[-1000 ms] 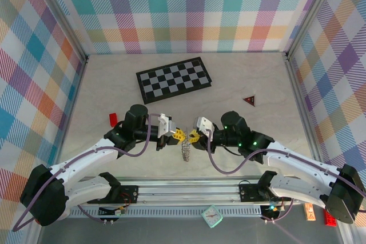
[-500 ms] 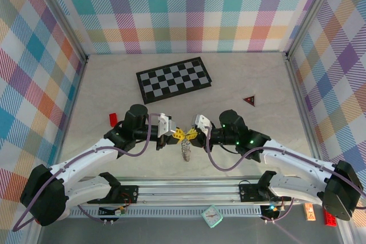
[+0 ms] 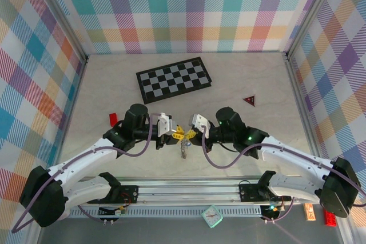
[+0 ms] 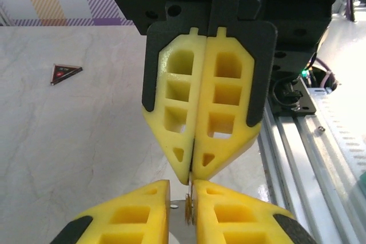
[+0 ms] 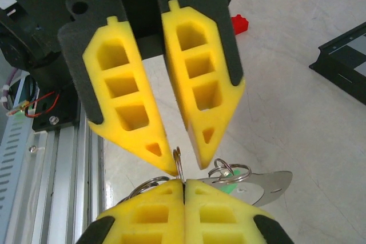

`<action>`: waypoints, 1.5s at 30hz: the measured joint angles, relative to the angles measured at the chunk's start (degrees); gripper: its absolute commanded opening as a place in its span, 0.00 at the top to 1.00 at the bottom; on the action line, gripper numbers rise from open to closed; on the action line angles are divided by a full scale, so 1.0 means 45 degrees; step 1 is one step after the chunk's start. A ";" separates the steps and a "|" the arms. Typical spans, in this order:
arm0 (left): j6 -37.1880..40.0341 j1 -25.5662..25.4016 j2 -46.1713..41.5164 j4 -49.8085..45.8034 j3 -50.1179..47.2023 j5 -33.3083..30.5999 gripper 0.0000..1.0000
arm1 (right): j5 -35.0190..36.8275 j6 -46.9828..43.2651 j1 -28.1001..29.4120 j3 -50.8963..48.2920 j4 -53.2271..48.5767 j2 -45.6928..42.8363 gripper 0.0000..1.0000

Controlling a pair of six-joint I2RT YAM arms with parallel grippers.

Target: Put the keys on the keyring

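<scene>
Keyring (image 3: 183,150) is hanging between the two hands over the near middle of the tabletop (image 3: 257,78), its bunch of silver keys dangling just below the yellow fingertips. We are seeing the right hand (image 4: 192,176) clenched on the wire loop. In the left wrist view its two fingers are pressing flat together, and in its own wrist view the loop is rising edge-on from their seam. The left hand (image 5: 186,168) is facing it tip to tip with its fingers parted. The loop is standing in that gap, close against one fingertip, so we are reading this hand as released.

Beside the loop, in the right wrist view, smaller rings (image 5: 230,170), a flat silver key (image 5: 270,184) and a patch of green (image 5: 229,187) are showing; we cannot tell whether the green is a key head.

The tabletop is pale and faintly veined. Well apart from the hands, a black-and-white chessboard (image 3: 174,79) is lying toward the back, a dark red triangle (image 3: 249,100) to the right and a small red block (image 3: 113,119) to the left. Pastel plaid walls (image 3: 189,10) are closing three sides, and a metal rail (image 3: 189,190) is running along the near edge.
</scene>
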 measured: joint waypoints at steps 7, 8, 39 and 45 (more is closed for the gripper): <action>0.0981 0.0000 0.0185 -0.1744 0.0899 -0.0214 0.86 | -0.0044 -0.1127 0.0024 0.1433 -0.1914 0.0743 1.00; 0.1088 0.0000 0.0248 -0.1962 0.0986 -0.0214 0.87 | -0.0049 -0.1239 0.0024 0.1520 -0.2069 0.0792 1.00; -0.1661 -0.0024 0.0860 -0.1433 0.1083 -0.0544 1.00 | 0.2263 -0.1370 0.0777 0.0078 -0.1127 -0.0971 0.68; -0.2982 -0.0034 0.0811 -0.1253 0.1083 -0.0962 1.00 | 0.3823 -0.2229 0.1209 -0.0369 -0.0622 -0.0962 0.70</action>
